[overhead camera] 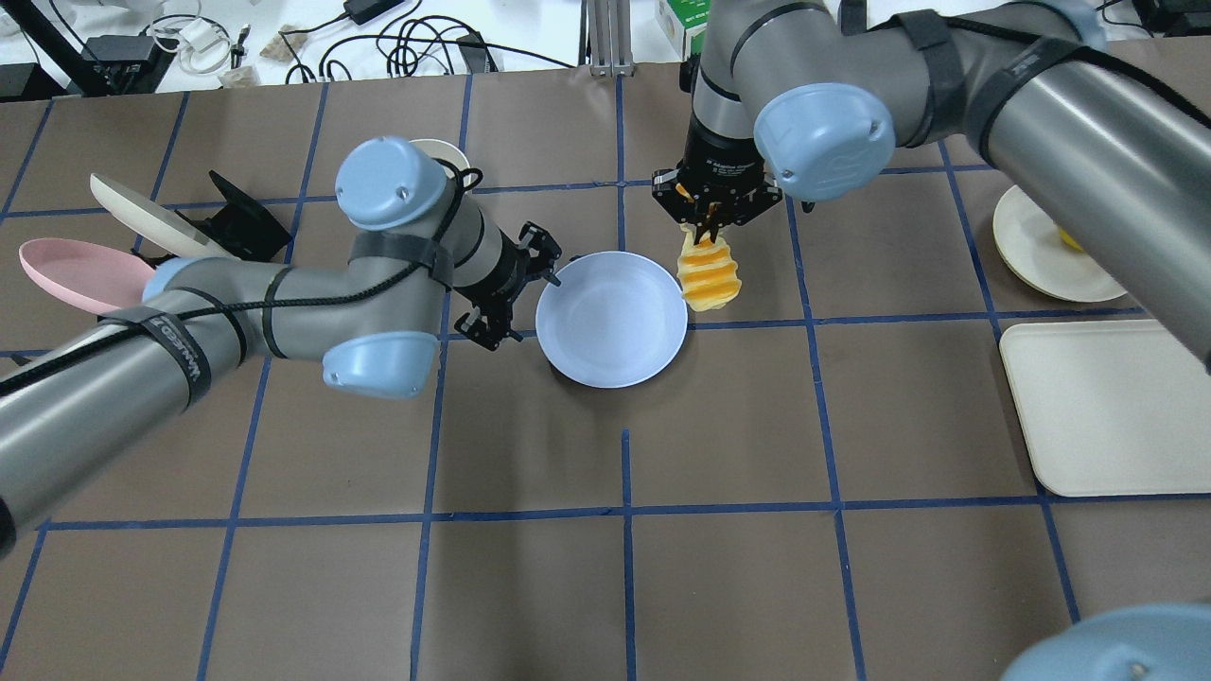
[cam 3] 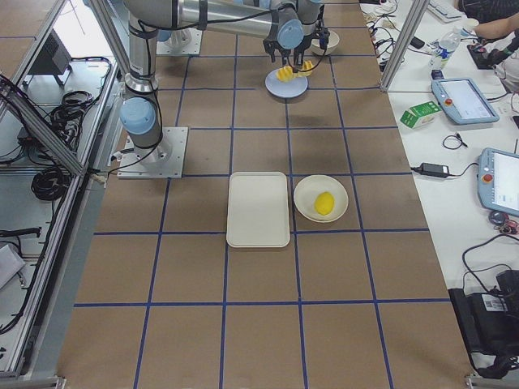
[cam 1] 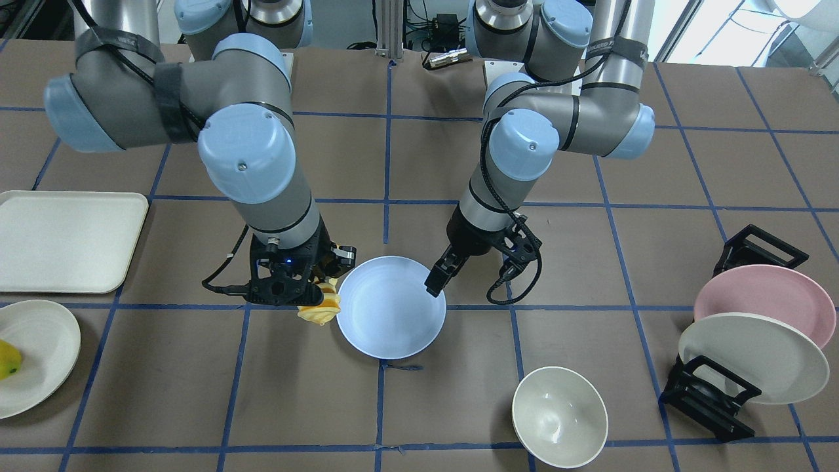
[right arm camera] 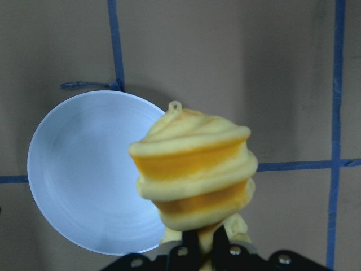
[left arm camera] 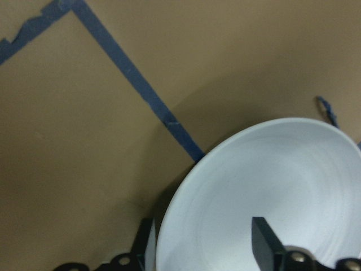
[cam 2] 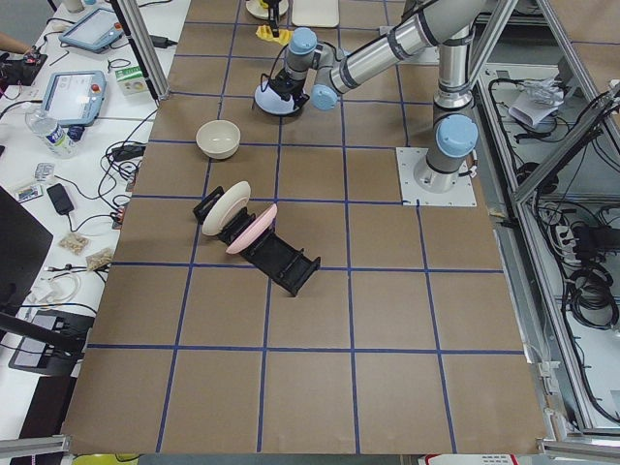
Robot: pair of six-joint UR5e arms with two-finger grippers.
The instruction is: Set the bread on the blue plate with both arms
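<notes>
The blue plate (cam 1: pixel 387 321) lies mid-table and also shows in the overhead view (overhead camera: pixel 610 326). My left gripper (cam 1: pixel 434 282) is at its rim. In the left wrist view its fingers (left arm camera: pixel 262 243) are open above the plate's rim. My right gripper (overhead camera: pixel 705 230) is shut on one end of the bread (overhead camera: pixel 710 276). The orange-and-pale-yellow loaf hangs down just beside the plate's opposite rim (cam 1: pixel 320 309). In the right wrist view the bread (right arm camera: pixel 194 169) overlaps the plate's edge (right arm camera: pixel 84 180).
A cream tray (cam 1: pixel 65 239) and a cream plate (cam 1: pixel 39 367) holding a yellow-green fruit (cam 1: pixel 8 359) lie on my right side. A white bowl (cam 1: pixel 559 416) stands at the table's far side. A black rack holds a pink plate (cam 1: pixel 763 298) and a cream plate (cam 1: pixel 754 357) on my left.
</notes>
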